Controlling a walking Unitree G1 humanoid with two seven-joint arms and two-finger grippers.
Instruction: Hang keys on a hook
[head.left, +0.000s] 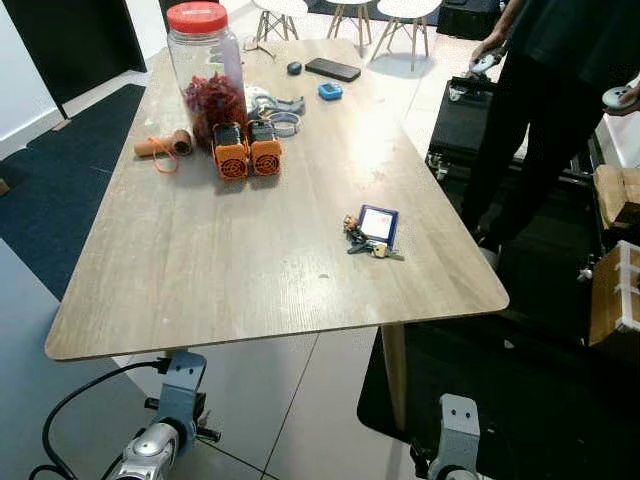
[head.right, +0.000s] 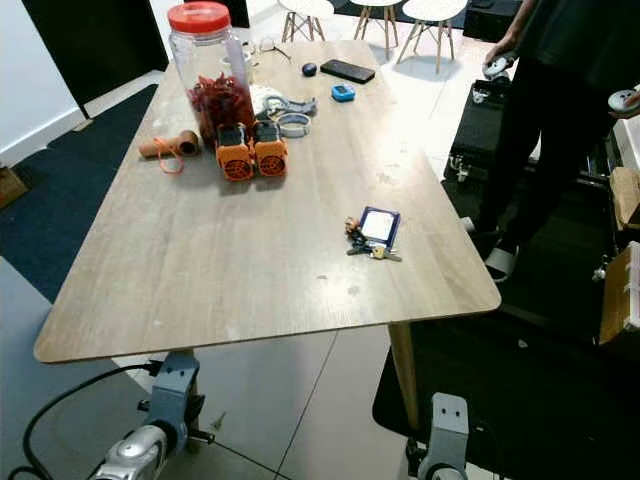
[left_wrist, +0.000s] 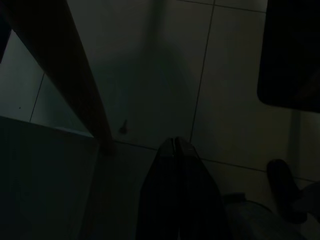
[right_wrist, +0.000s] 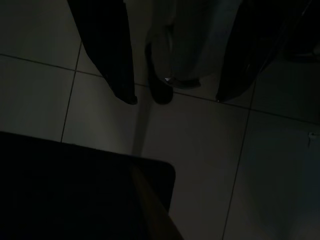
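A bunch of keys (head.left: 368, 240) with a blue-and-white tag (head.left: 379, 224) lies on the wooden table (head.left: 200, 260), near its right edge. Both silver arms hang below the table's front edge, the left arm (head.left: 168, 425) at the left corner and the right arm (head.left: 457, 440) under the right corner. In the dark left wrist view my left gripper (left_wrist: 174, 142) points at the tiled floor with its fingers pressed together and nothing in them. My right gripper (right_wrist: 175, 99) hangs over the floor tiles with its two fingers (right_wrist: 122, 75) spread apart and empty.
A red-lidded jar (head.left: 205, 70), two orange devices (head.left: 248, 150), a tape roll (head.left: 285, 123), a phone (head.left: 332, 69) and a cork roll (head.left: 163, 147) crowd the table's far half. A person (head.left: 560, 100) stands at the right holding controllers. Shelving (head.left: 615, 290) stands at the far right.
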